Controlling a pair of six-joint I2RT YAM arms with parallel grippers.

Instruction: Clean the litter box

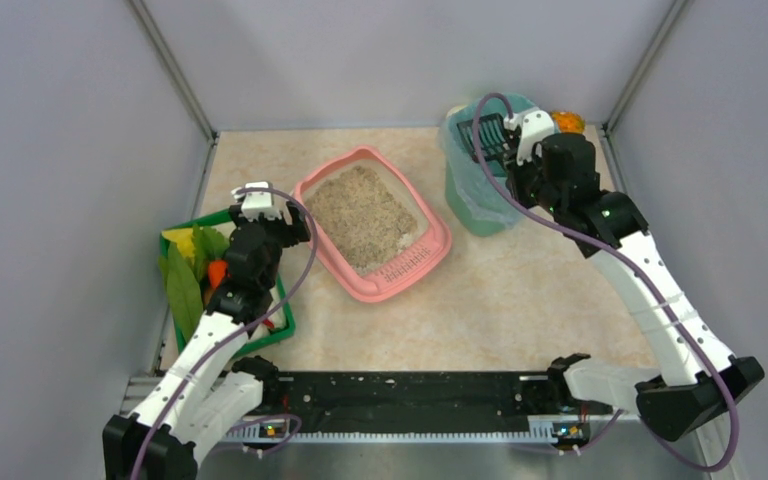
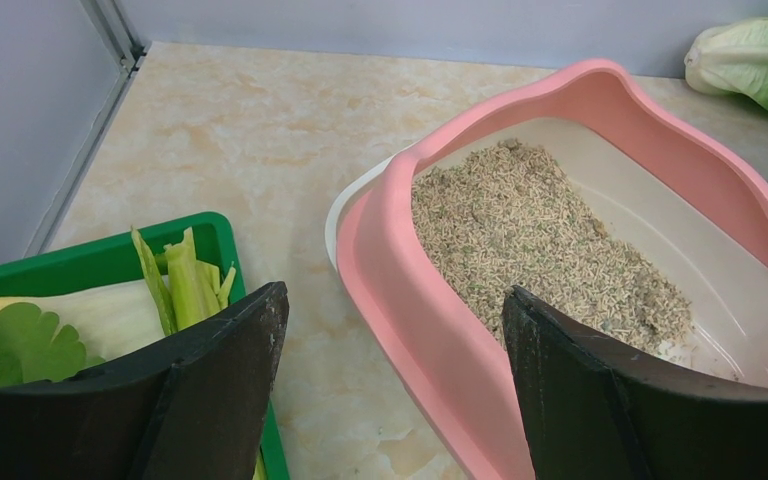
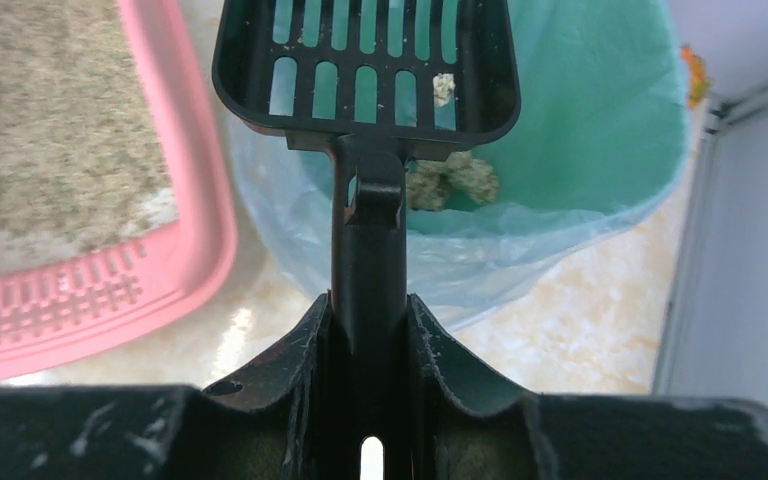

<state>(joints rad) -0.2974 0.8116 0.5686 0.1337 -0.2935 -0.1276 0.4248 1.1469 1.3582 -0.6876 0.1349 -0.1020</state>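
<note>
Pale marbled table top (image 1: 520, 300), closed in by plain grey walls (image 1: 60, 150).

Litter box (image 1: 434, 238) at mid-table, set at an angle. It is a shallow pink plastic tray with rounded corners and a smooth, wavy rim. Beige granular litter (image 1: 360, 215) fills most of it, with bare pale floor along one side. A slotted ledge (image 1: 410, 268) runs across its near end. The left wrist view cuts the box off at the lower right. The right wrist view catches only the ledge end, blurred.

Left of the litter box: left gripper (image 2: 395, 293), black fingers spread wide with nothing between them, over the strip between the box and a green tray (image 2: 210, 230). The arm covers much of the tray from above. Leafy greens (image 1: 185, 290) and an orange piece (image 1: 217, 272) show in it; the rest is hard to make out.

Right of the litter box, at its far end: a tall bin (image 1: 470, 195) lined with a thin, crinkled teal bag. Pale lumps of clumped litter (image 3: 455, 180) lie inside, partly hidden by the scoop. The bin's depth cannot be judged.

Right gripper (image 3: 368, 312) is clamped on the handle of a black plastic scoop (image 3: 365, 60). The slotted head sits over the bin's mouth, its top edge out of frame. One small clump (image 3: 443, 88) sits on the slots.

Beyond the bin from the litter box: an orange object (image 1: 567, 122) in the far corner, mostly hidden. Behind the box's far end: a pale green leafy head (image 2: 755, 55), cropped at the frame edge.
</note>
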